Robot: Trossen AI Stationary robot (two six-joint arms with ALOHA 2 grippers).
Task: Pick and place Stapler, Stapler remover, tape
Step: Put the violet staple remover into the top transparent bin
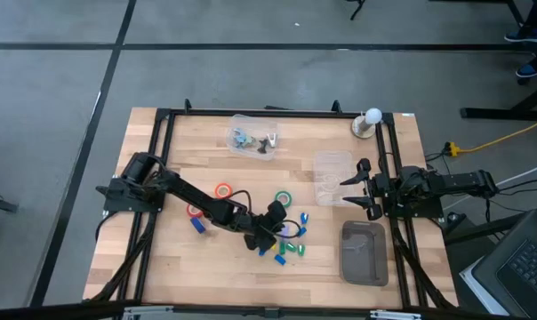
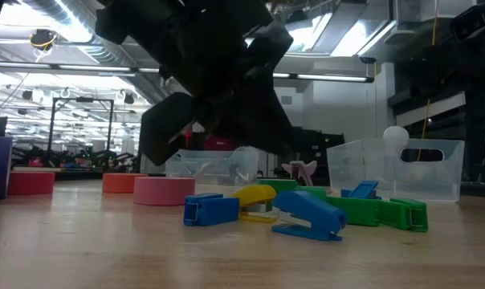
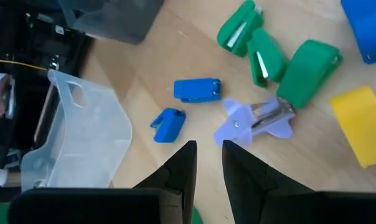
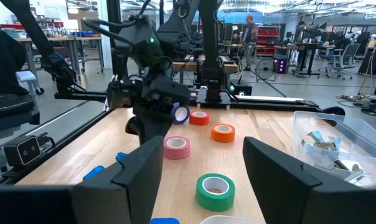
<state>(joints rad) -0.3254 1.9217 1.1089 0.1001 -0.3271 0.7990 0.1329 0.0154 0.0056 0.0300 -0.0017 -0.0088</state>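
We see the table (image 1: 162, 276) w/ the left gripper (image 1: 270, 233) reaching to mid-table, above a cluster of small staplers (image 1: 291, 242). The stapler remover (image 3: 258, 119) lies among them, just beyond the fingertips. Tape rolls (image 1: 224, 191) sit behind and left of the cluster, one (image 1: 284, 199) right behind it. A clear bin (image 1: 252, 136) stands at the back edge, another (image 1: 332, 176) to the right, a tray (image 1: 364, 253) in front of that. The right gripper (image 1: 356, 188) waits at the right side, beside that bin.

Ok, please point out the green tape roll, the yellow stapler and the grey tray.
Green ring-shaped tape roll (image 4: 216, 190): right wrist view, top face.
Small yellow stapler (image 3: 360, 125): left wrist view, top.
Grey rectangular tray (image 1: 364, 276): high view, near rim.
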